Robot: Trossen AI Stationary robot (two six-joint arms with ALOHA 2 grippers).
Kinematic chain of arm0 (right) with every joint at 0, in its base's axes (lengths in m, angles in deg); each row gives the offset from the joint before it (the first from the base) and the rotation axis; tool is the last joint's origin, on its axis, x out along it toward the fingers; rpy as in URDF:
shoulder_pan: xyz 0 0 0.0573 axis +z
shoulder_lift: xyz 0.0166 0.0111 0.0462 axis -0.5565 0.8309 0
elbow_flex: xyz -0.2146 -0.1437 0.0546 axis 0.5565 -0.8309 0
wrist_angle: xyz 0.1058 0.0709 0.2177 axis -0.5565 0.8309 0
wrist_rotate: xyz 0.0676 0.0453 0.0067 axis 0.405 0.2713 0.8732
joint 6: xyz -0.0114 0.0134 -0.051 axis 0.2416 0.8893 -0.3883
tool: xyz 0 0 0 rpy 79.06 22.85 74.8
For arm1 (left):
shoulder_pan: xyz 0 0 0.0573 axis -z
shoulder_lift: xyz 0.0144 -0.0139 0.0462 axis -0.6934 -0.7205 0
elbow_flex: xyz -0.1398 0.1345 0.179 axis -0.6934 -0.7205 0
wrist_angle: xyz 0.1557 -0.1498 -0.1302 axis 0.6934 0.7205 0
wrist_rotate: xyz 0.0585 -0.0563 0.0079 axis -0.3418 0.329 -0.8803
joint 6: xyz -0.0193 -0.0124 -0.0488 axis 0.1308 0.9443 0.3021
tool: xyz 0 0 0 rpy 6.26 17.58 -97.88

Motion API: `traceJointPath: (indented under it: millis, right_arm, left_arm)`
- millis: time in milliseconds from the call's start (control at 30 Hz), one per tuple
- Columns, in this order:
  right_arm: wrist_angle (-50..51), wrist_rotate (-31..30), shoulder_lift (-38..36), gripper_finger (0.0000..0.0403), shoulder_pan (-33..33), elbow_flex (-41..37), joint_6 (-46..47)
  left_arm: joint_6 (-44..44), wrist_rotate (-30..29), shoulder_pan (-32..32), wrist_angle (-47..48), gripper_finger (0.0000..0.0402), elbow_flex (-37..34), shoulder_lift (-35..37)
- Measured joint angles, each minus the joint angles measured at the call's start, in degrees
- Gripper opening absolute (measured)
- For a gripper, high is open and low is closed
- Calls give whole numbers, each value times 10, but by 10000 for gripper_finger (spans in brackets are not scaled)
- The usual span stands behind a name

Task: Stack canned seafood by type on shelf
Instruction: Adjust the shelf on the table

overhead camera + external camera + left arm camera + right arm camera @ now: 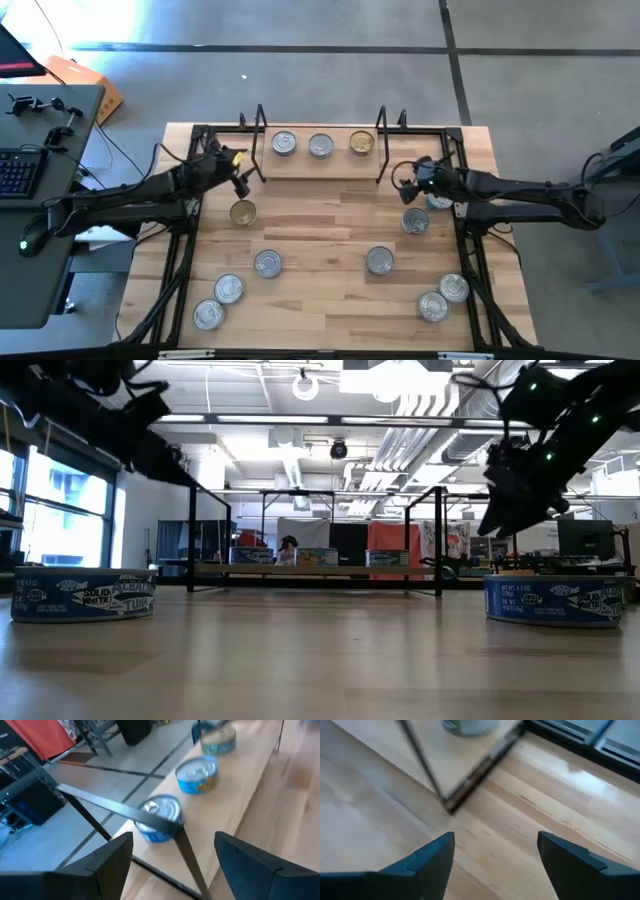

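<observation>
Three tins (320, 145) are counted on the one shelf (320, 165). Nine tins (267, 263) are counted on the table (320, 230).

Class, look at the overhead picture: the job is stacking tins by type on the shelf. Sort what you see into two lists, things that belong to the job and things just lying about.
Part of the job:
- shelf
- three tins on the shelf
- loose tins on the table
- left gripper, open
- right gripper, open

Just lying about:
- keyboard
- orange box

Two dark jointed arms with black cables; left gripper (240, 172) has yellow marking; right gripper (405, 180) all black.
</observation>
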Motion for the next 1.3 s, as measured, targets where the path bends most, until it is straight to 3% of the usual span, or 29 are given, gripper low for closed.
traceJointPath:
  millis: [267, 433, 667, 933, 1100, 1300]
  right_arm:
    - [59, -19, -71, 250, 28, 47, 44]
    - [-13, 3, -63, 206, 28, 110, -29]
    - [-154, 116, 40, 138, -29, 160, -159]
    - [-146, 171, 209, 81, -139, 230, -217]
    - [-93, 197, 267, 64, -178, 277, -233]
    - [-74, 198, 281, 51, -192, 294, -235]
  left_arm:
    - [51, 24, 0, 75, 271, 86, 20]
    - [51, 83, -14, 80, 251, 126, -9]
    - [29, 113, -109, 77, 196, 166, -86]
    - [40, 157, -261, 67, 140, 168, -180]
    - [50, 225, -290, 40, 118, 168, -232]
    - [51, 232, -285, -11, 110, 168, -283]
